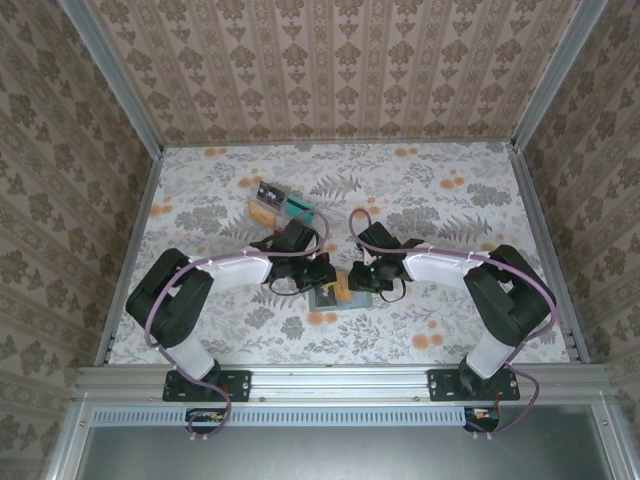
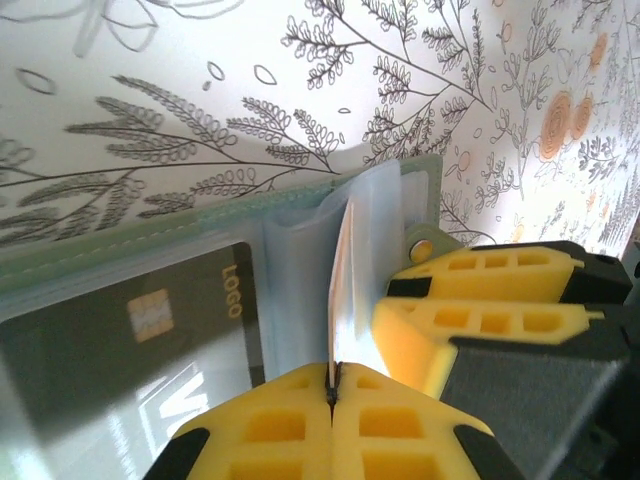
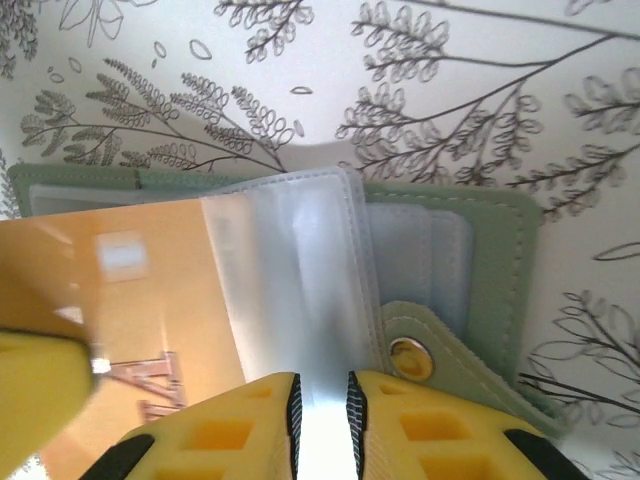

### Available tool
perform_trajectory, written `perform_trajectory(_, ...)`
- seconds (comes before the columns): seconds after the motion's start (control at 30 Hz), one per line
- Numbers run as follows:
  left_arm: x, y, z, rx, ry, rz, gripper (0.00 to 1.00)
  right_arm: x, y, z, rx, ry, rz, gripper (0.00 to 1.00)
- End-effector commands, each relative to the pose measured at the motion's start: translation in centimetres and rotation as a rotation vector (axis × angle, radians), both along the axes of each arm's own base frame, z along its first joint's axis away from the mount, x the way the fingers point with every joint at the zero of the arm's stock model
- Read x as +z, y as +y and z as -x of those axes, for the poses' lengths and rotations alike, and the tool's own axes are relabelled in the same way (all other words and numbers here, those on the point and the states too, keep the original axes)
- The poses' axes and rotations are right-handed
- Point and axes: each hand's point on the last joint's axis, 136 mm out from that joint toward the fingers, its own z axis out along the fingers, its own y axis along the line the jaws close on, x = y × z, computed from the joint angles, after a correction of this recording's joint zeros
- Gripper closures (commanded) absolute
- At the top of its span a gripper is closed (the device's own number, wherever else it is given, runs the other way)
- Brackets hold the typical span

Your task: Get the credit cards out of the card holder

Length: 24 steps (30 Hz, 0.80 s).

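Observation:
The grey-green card holder (image 1: 328, 297) lies open on the table between both grippers. My left gripper (image 2: 333, 375) is shut on the near edge of a tan-orange credit card (image 2: 341, 285), seen edge-on and standing up from a clear sleeve. In the right wrist view that orange card (image 3: 130, 300) lies partly out of the sleeve. A dark credit card (image 2: 130, 340) marked LOGO sits in another clear slot. My right gripper (image 3: 320, 390) is part open at the card holder's translucent sleeve (image 3: 290, 270) just beside the snap tab (image 3: 408, 355); its yellow fingers (image 2: 470, 320) sit close to the right of the left gripper.
A clear compartment tray (image 1: 283, 205) with colourful cards stands behind the grippers, towards the back left. The floral tabletop (image 1: 450, 200) spreads around the card holder, walled on three sides. Both arms (image 1: 210, 275) meet at the middle of the table.

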Motion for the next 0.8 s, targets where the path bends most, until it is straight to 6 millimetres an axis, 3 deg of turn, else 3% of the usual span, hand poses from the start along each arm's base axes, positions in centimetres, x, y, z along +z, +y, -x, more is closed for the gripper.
perform_trajectory(0.0, 0.3, 2.9, 0.3, -0.011, -0.028, -0.086, 1.00, 0.7, -2.0, -0.1, -0.050, -0.022, 0.079, 0.75)
perform_trajectory(0.13, 3.3, 4.5, -0.9, 0.008, -0.086, -0.065, 1.00, 5.2, 0.5, -1.8, -0.024, -0.140, -0.085, 0.65)
perform_trajectory(0.27, 8.2, 4.9, -2.4, 0.006, -0.192, 0.026, 1.00, 10.2, 3.7, -3.1, 0.029, -0.246, -0.290, 0.48)
perform_trajectory(0.43, 13.4, 6.0, -5.4, 0.066, -0.283, 0.159, 1.00, 14.5, 6.6, -4.8, 0.031, -0.299, -0.488, 0.30)
perform_trajectory(0.57, 17.3, 6.5, -7.9, 0.107, -0.357, 0.258, 1.00, 17.1, 7.3, -7.0, -0.070, -0.303, -0.634, 0.29)
perform_trajectory(0.67, 19.4, 6.5, -9.0, 0.138, -0.355, 0.330, 1.00, 19.1, 8.2, -8.2, -0.104, -0.306, -0.728, 0.29)
perform_trajectory(0.77, 21.0, 6.5, -9.8, 0.157, -0.359, 0.395, 1.00, 19.8, 8.7, -9.4, -0.143, -0.289, -0.793, 0.32)
